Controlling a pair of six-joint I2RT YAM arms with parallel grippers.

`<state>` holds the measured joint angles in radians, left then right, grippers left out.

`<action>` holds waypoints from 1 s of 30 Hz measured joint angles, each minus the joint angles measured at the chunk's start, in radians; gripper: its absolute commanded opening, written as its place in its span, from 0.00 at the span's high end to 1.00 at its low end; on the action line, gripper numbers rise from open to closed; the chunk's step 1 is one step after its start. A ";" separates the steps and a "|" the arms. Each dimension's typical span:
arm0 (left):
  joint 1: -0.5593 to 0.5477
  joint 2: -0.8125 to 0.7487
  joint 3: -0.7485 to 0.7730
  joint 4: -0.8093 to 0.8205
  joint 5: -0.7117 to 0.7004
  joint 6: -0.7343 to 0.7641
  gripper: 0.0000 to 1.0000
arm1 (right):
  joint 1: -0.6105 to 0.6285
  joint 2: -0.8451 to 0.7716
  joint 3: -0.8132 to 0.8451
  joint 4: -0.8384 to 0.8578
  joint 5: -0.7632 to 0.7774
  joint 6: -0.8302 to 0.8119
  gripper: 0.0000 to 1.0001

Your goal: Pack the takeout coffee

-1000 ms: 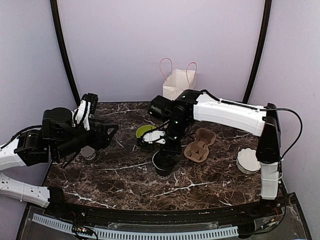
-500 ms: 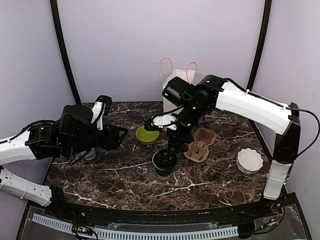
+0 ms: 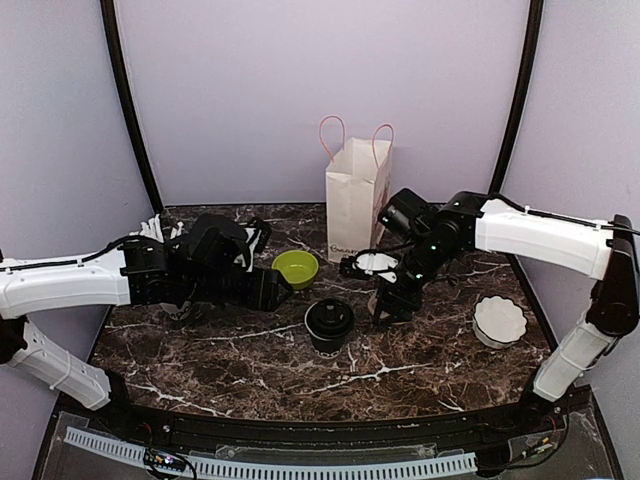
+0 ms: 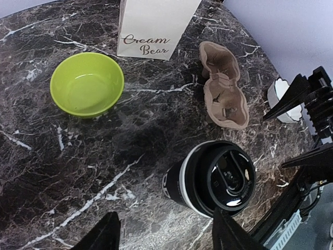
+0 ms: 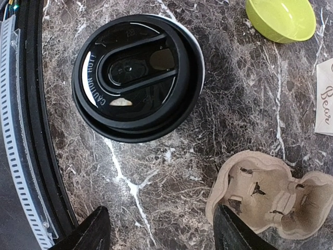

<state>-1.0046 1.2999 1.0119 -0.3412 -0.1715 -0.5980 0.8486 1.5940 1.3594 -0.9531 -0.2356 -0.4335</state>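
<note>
The takeout coffee (image 3: 329, 325) is a black paper cup with its black lid on, upright at mid-table. A strip of white rim shows along one side under the lid (image 5: 136, 78). My left gripper (image 3: 280, 292) hovers just left of it, open and empty. In the left wrist view the cup (image 4: 210, 179) stands ahead of that gripper (image 4: 166, 237), toward its right finger. My right gripper (image 3: 388, 310) is to the cup's right, open and empty. In the right wrist view this gripper (image 5: 161, 232) spans bare marble, one finger over the edge of the cardboard cup carrier (image 5: 265, 198).
A lime-green bowl (image 3: 296, 268) sits behind the cup, and a white "Cream Bear" paper bag (image 3: 355, 195) stands at the back. A white scalloped dish (image 3: 498, 320) lies at the right. The carrier (image 4: 223, 86) lies between bag and dish. The table's front rail (image 5: 23, 130) runs close to the cup.
My right gripper has moved off the lidded cup and swung right to the carrier, its jaws narrowing somewhat. The left arm has reached rightward toward the cup.
</note>
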 measured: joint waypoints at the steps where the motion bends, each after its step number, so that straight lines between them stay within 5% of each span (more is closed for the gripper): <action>1: 0.007 0.002 -0.006 0.012 0.016 -0.008 0.34 | 0.000 0.000 -0.010 0.017 -0.002 0.005 0.34; 30: 0.060 0.116 -0.062 0.193 0.198 -0.117 0.34 | -0.003 0.117 0.031 0.170 -0.034 0.037 0.36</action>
<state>-0.9451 1.4158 0.9497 -0.1486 0.0265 -0.7147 0.8459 1.7115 1.3899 -0.7834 -0.2699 -0.3962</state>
